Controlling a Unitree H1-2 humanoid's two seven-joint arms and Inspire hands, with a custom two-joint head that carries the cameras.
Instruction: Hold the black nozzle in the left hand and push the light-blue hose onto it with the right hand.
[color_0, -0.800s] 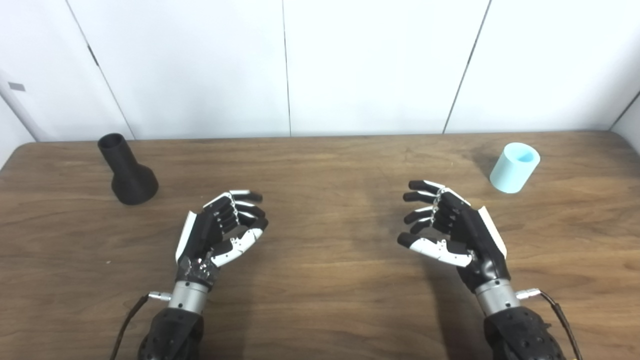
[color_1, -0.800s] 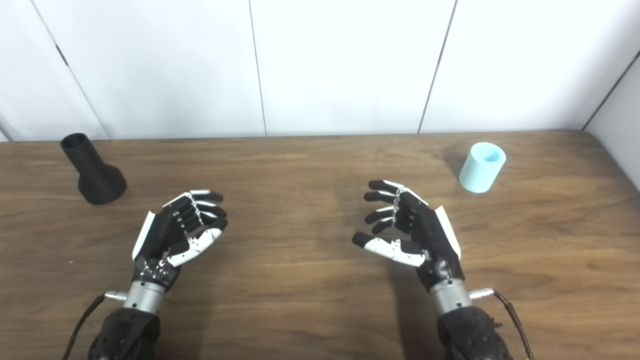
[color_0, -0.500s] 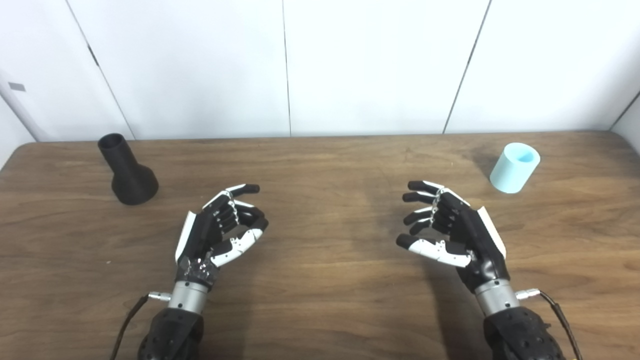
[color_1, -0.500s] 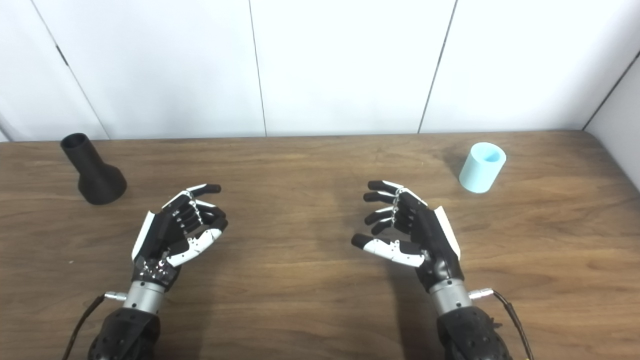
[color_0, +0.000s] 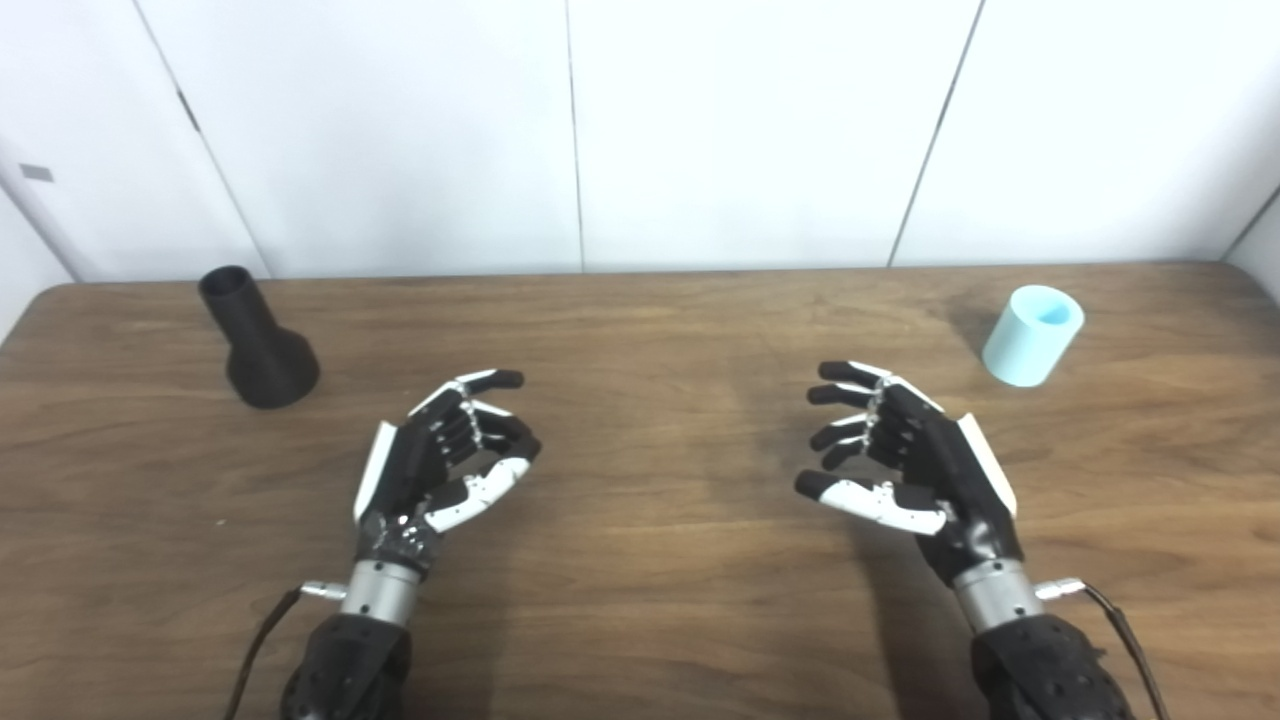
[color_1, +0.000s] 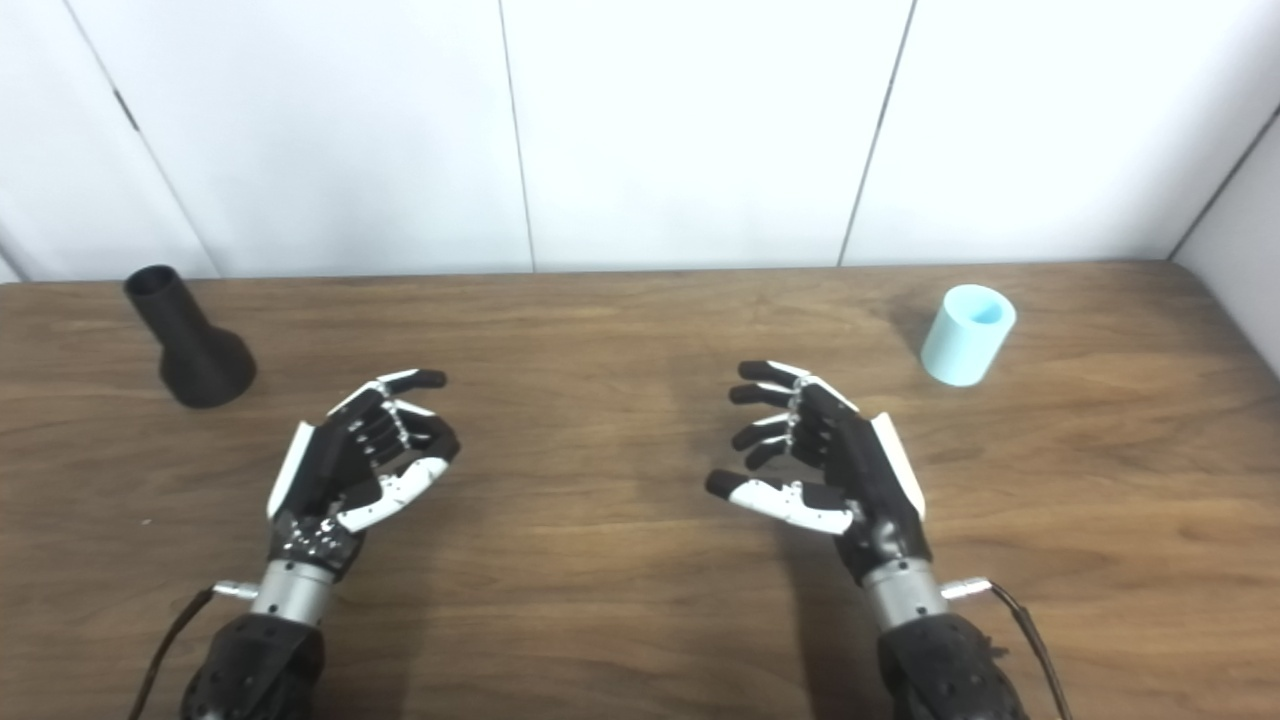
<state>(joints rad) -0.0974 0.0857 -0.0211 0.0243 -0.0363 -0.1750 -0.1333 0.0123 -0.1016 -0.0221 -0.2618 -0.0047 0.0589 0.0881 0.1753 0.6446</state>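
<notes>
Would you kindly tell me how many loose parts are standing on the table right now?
2: the black nozzle stands far left, the light-blue hose far right. Nothing appears hidden.

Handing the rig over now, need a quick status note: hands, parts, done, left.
Left hand: open, holding nothing, over the table left of centre.
Right hand: open, holding nothing, right of centre.
Black nozzle: standing on its wide base at the far left, untouched.
Light-blue hose: short piece standing on end at the far right, untouched.
Done: nothing yet.
Left: left hand takes the nozzle, right hand takes the hose, then push the hose onto the nozzle.
</notes>
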